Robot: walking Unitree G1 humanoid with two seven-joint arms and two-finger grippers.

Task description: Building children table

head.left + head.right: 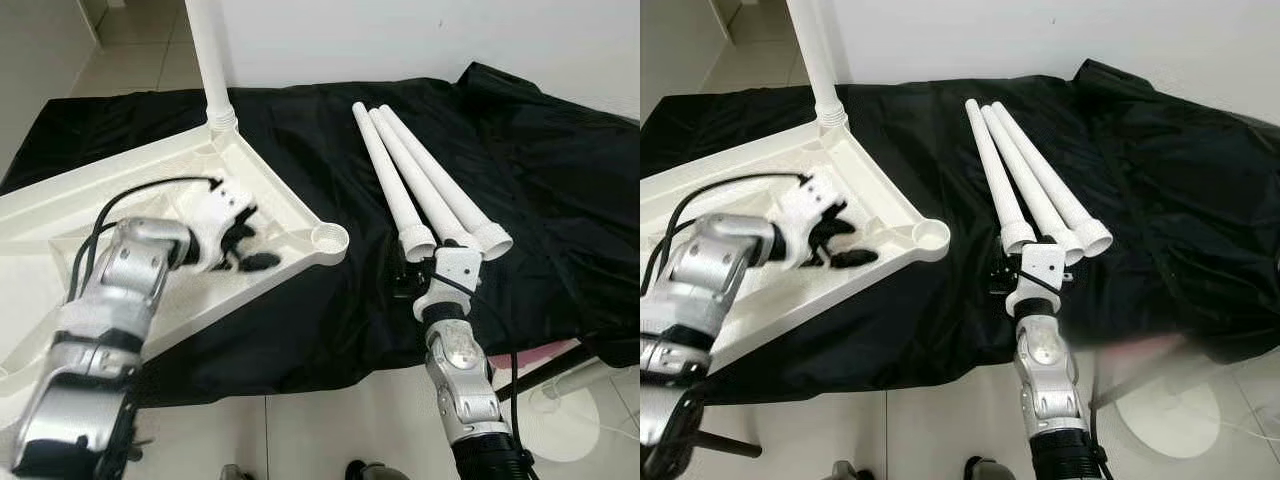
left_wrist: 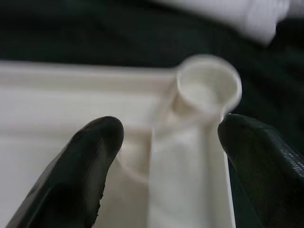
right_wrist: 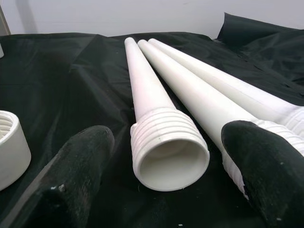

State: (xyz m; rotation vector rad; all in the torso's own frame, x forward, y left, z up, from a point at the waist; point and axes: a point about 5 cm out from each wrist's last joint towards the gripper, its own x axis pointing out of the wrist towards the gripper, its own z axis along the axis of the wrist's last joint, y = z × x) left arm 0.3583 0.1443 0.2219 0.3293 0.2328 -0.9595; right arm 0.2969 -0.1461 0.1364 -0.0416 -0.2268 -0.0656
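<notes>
Bright, even light; left wrist pic blurred

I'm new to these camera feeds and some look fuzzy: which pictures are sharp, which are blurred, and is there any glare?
Left wrist view: soft throughout, the corner socket and black fingers out of focus. Right wrist view: the nearest leg's threaded end is crisp, only the close fingers blurred. Right eye view: mostly sharp, with a hazy pinkish smear at the cloth's edge. Left eye view: evenly lit, no strong glare.
</notes>
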